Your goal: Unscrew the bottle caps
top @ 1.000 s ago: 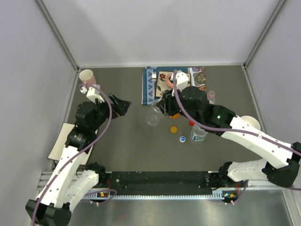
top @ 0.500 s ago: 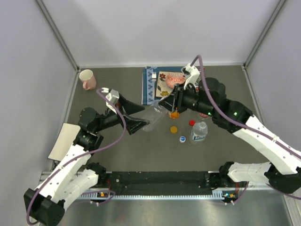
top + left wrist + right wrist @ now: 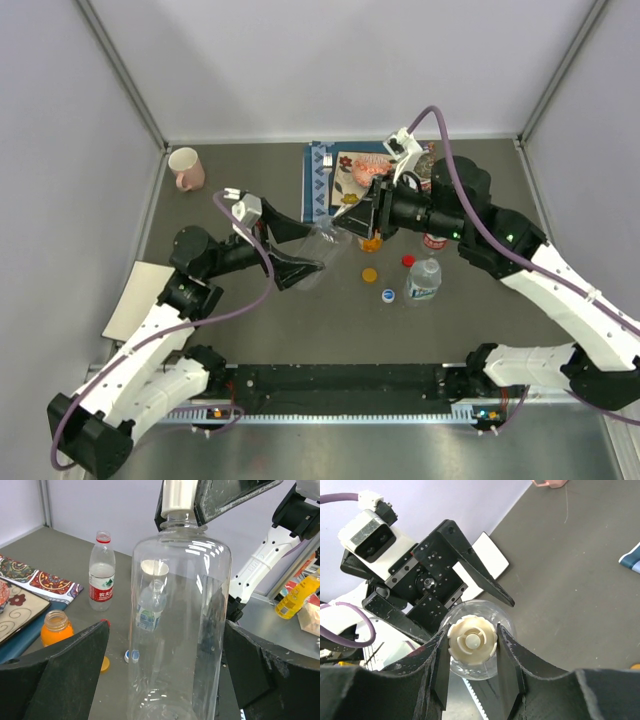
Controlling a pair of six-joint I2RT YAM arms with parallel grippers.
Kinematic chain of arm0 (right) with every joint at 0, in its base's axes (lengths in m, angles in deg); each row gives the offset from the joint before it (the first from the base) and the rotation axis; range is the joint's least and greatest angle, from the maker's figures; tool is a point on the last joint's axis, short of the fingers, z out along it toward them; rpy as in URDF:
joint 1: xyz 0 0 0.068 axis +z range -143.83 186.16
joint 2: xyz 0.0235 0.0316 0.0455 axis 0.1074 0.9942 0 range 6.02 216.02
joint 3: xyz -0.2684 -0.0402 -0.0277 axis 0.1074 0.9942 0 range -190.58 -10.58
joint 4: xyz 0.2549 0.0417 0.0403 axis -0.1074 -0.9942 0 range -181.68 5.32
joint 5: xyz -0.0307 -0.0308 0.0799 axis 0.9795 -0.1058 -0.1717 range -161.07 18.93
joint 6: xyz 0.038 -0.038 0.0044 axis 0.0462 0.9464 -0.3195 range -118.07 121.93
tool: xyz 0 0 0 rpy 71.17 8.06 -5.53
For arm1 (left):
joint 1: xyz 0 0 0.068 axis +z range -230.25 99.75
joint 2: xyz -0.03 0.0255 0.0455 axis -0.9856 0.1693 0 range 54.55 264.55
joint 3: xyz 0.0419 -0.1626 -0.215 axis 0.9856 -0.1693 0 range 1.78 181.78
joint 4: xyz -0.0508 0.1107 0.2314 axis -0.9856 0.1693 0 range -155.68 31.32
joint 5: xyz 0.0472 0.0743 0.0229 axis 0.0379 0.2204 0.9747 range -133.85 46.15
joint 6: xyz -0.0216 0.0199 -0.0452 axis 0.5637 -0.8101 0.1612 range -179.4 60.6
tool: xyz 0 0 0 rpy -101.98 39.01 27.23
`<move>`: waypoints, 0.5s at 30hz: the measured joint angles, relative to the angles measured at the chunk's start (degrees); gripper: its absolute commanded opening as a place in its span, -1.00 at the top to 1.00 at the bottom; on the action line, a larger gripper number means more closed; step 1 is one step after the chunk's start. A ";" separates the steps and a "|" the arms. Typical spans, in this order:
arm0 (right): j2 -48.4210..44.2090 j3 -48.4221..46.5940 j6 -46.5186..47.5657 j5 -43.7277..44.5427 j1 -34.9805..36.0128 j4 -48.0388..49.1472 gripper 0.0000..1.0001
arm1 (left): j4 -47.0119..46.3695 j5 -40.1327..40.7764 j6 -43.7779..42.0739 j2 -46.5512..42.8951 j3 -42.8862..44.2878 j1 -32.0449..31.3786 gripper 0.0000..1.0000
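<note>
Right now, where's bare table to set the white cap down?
Bare table lies between the clear bottle and the near edge, left of the blue cap, and between the pink mug and the patterned mat. Crowded around the orange cap, red cap, labelled bottle.

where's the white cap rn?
Top view: over mid-table, by the patterned mat's near-left corner. The white round plastic cap sits on the plain clear plastic bottle, pinched in the right gripper.

Quick headcount, folks: four small plastic bottles – plain clear bottle [image 3: 180, 625], clear blue-white label bottle [image 3: 424, 281], short orange bottle [image 3: 56, 630], clear red label bottle [image 3: 101, 575]. Four round plastic screw caps – white cap [image 3: 472, 639], blue cap [image 3: 388, 296], orange cap [image 3: 370, 274], red cap [image 3: 408, 261]. One pink mug [image 3: 185, 168] at 10 o'clock, one patterned mat [image 3: 322, 185] at 12.
</note>
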 measured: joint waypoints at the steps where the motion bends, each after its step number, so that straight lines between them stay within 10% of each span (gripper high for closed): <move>1: 0.09 0.00 -0.02 -0.31 -0.04 0.04 1.00 | 0.04 -0.04 -0.02 0.35 0.33 -0.17 -0.98; 15: 0.22 2.75 -0.11 -5.40 -0.44 5.44 1.00 | 0.24 -2.89 -0.85 5.09 3.48 -4.26 -0.86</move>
